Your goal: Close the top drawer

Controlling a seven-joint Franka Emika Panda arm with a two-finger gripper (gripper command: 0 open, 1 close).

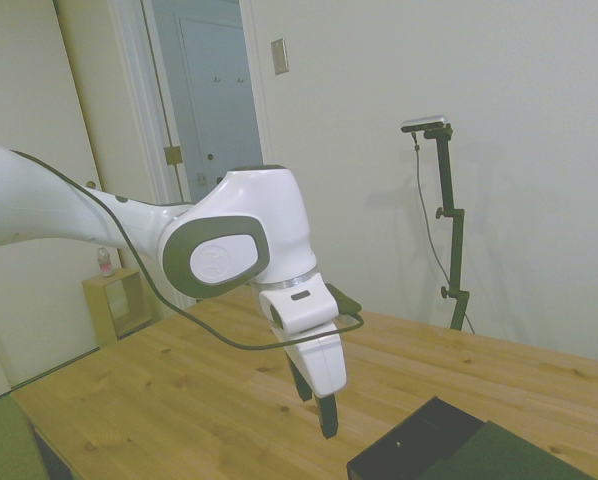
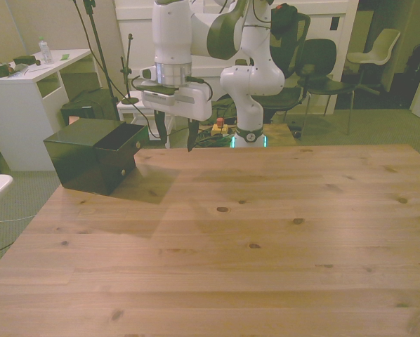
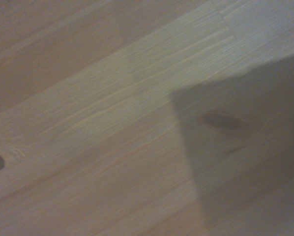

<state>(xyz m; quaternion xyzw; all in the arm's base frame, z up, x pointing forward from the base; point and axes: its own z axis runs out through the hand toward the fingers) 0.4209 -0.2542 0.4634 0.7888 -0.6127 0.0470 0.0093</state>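
Observation:
The top drawer [image 2: 123, 142] is a matte black box that sticks out a little from the dark unit [image 2: 83, 158] at the front view's left, near the table's far edge. Its inside shows from above, and a pale knob sits on its front. In the side view the top drawer [image 1: 419, 438] lies at the lower right with a small pale dot on it. My gripper [image 2: 175, 140] hangs open just above the table, a short way off the drawer's front toward the front view's right, with nothing between its fingers. In the side view the gripper [image 1: 316, 415] points down, left of the drawer. The wrist view shows only bare wood and shadow.
The wooden table [image 2: 252, 232] stretches wide toward the front view's right and near side. A white desk [image 2: 20, 91] stands beyond the unit, and chairs [image 2: 315, 67] stand behind the robot. A small wooden shelf [image 1: 119, 300] stands by the wall in the side view.

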